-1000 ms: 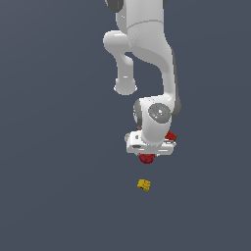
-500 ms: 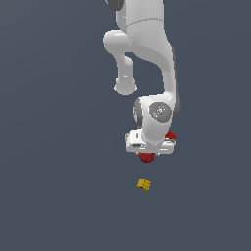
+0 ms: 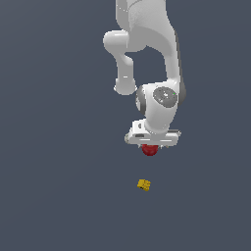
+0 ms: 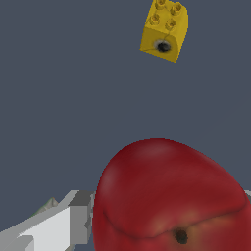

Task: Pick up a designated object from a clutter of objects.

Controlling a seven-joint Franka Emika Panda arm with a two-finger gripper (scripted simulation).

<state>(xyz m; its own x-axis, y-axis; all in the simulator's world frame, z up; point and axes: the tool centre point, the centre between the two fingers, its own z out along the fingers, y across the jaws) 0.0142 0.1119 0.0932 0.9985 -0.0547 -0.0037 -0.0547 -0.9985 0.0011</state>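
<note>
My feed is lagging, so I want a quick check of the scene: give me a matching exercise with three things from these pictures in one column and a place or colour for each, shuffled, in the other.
Column one:
1. apple
2. block
3. end effector

Column two:
A. yellow, studs on top, lying alone away from the arm
B. white, at the tip of the arm, above the apple
C. dark red, glossy, right under the arm's hand

Pairs: 1-C, 2-A, 3-B
</note>
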